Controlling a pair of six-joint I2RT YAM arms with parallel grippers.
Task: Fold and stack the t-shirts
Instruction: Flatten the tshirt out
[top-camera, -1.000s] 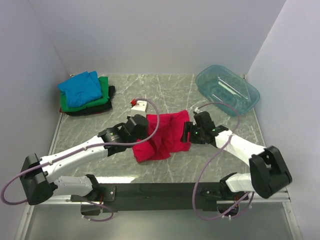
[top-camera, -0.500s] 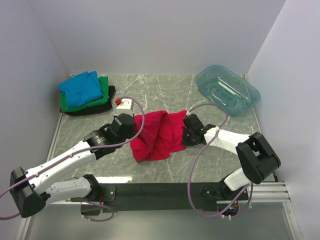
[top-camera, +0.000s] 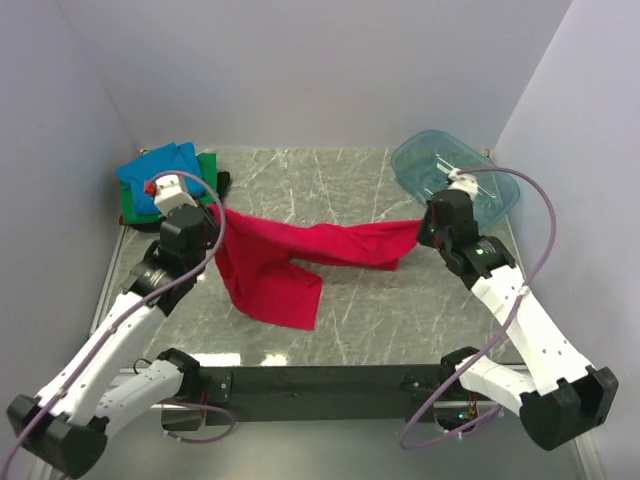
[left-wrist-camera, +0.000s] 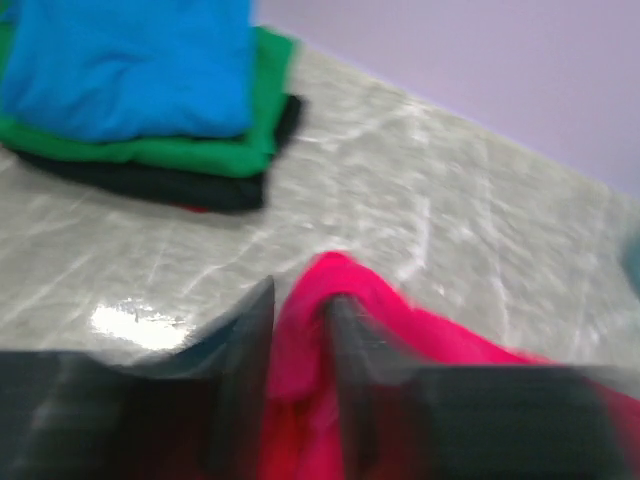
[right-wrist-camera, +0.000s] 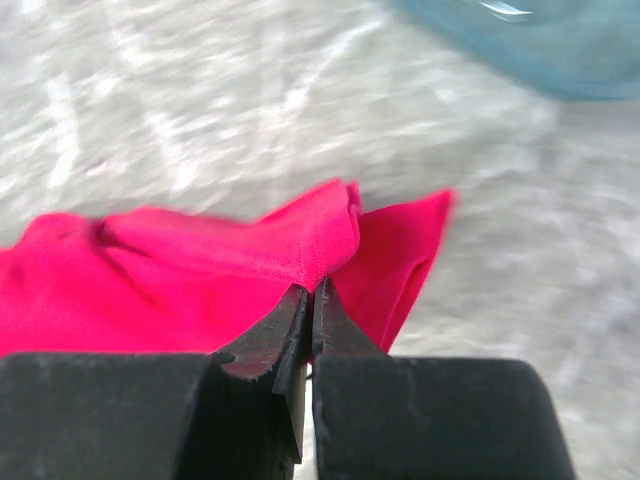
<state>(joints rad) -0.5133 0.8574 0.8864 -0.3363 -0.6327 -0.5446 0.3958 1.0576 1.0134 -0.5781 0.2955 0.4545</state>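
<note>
Now — left tool (left-wrist-camera: 298, 302) lets go, right tool (right-wrist-camera: 310, 292) clamps red-pink tee (top-camera: 330, 242) over grey marble table (top-camera: 350, 190); lilac walls (top-camera: 300, 70).

**Bright light, blurry close-ups**

The top view is bright and sharp, with soft shadows. The left wrist view is smeared, with a shiny spot on the surface (left-wrist-camera: 135, 320). The right wrist view is fuzzy far off, but its jaws look sharp

Soft matt cloth: red-pink t-shirt (top-camera: 272, 285), folded tees (top-camera: 160, 178) at 10 o'clock. Glossy stone-look table (top-camera: 340, 190); clear teal plastic tub (top-camera: 492, 192)
</note>
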